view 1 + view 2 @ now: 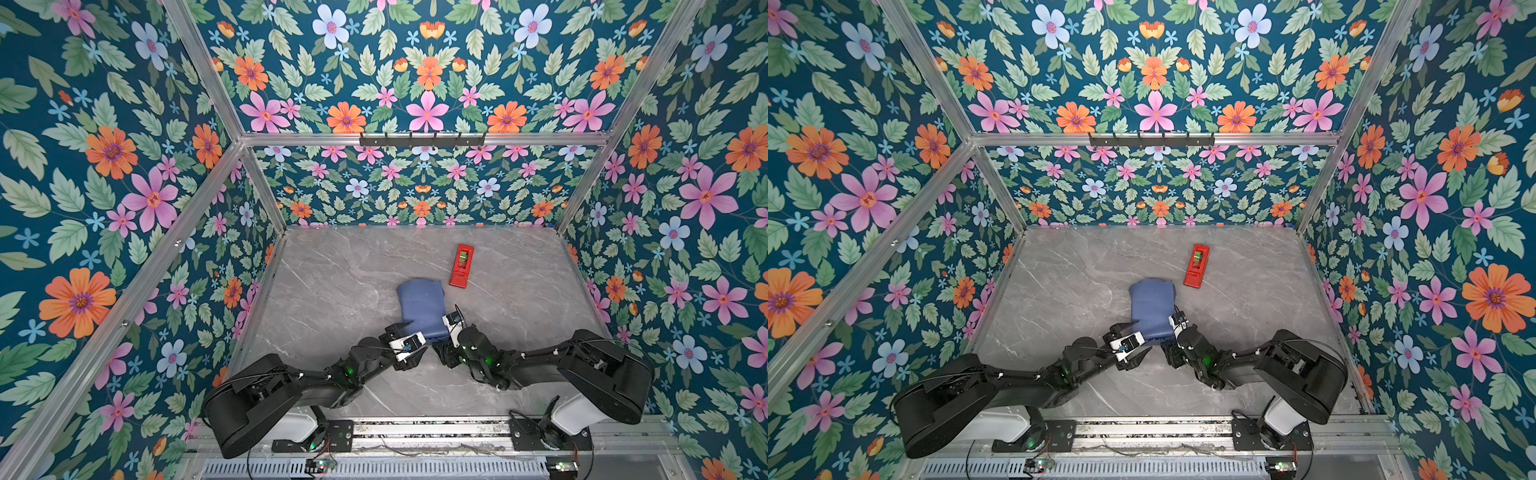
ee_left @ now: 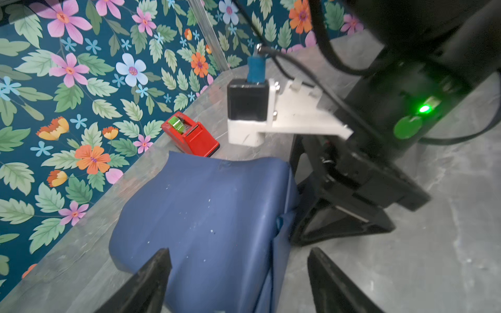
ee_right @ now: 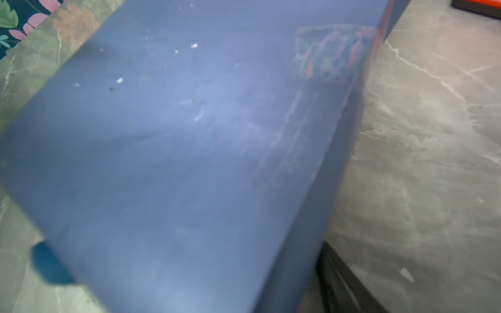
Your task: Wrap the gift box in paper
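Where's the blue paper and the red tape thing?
blue paper (image 1: 419,305), in a top view, middle of its top face
red tape dispenser (image 1: 461,266), in a top view, middle of its red body

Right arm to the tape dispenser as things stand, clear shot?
Probably yes. The dispenser lies on bare table past the far right corner of the paper, nothing between it and the right gripper. That gripper sits against the paper, so it should back off first.
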